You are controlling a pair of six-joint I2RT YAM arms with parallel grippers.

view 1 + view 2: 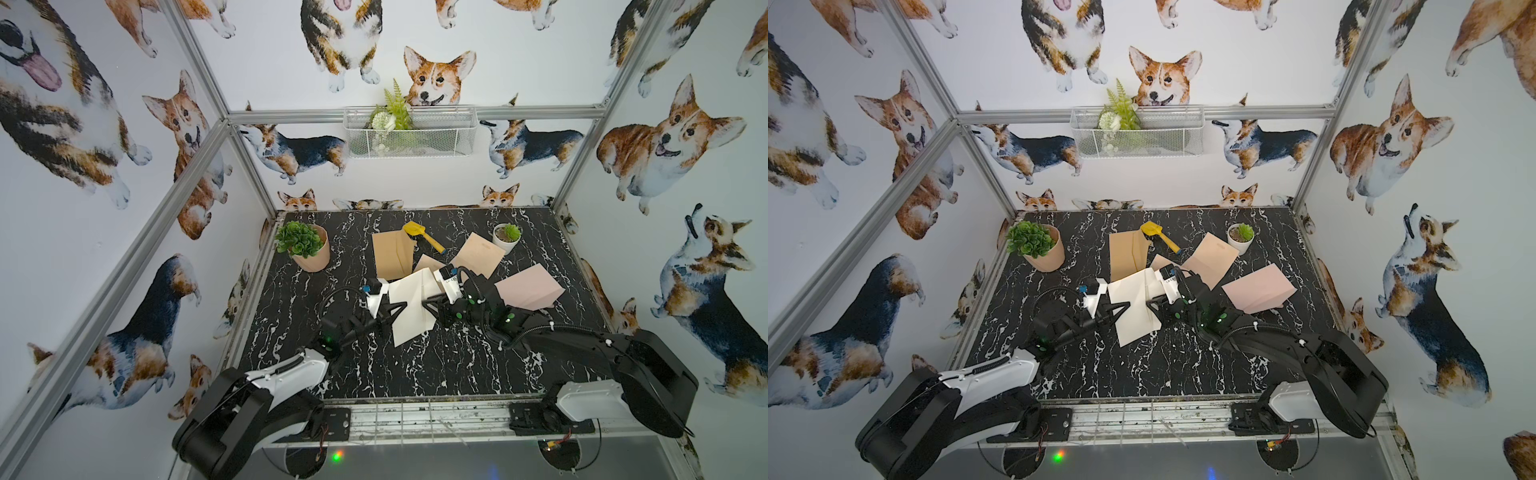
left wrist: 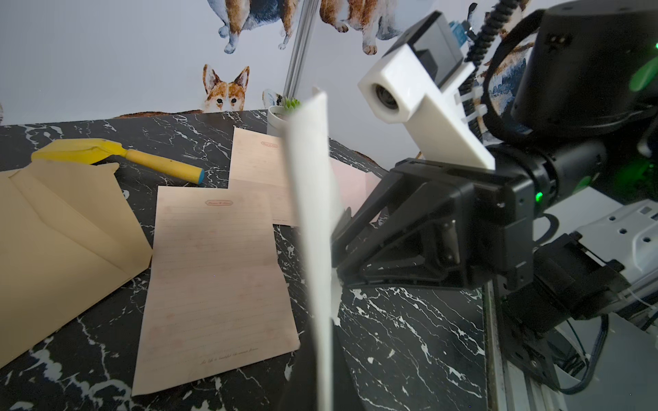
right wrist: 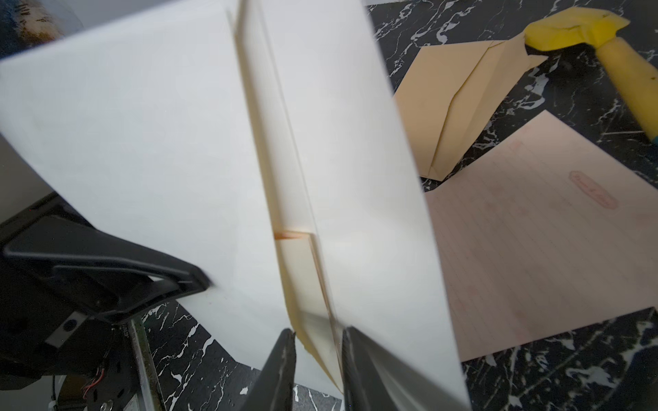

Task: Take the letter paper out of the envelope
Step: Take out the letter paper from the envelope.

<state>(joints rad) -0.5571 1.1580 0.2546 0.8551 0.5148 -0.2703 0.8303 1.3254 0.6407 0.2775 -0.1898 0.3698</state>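
1. The left claw (image 1: 394,309) is pressed together on one side edge of the white envelope (image 1: 411,305), holding it off the surface (image 1: 415,365). It is a thin pinch. If it slips during the draw, we judge the envelope will follow the pull instead of giving up its contents.
2. The right claw (image 3: 318,341) stands partly apart at the envelope's open mouth, one tip on each side of the cream letter paper (image 3: 302,270). The paper sits mostly inside the envelope. We cannot tell whether the tips press on the paper or only straddle it, so a pull from here might come away empty.
3. One tip lies close against an envelope wall. If the claw closes on wall and paper together, we expect the two claws to pull against each other and crease or tear the envelope.
4. A pull that is not in line with the envelope's pocket could jam the folded paper at the mouth and buckle it.
5. A lined sheet (image 3: 534,249) and a tan envelope (image 3: 459,106) lie on the surface below and just beyond the white envelope, with a yellow scoop (image 3: 619,67) farther beyond. A dropped letter would land among similar-looking paper, which would make it hard to pick out for a second grasp.
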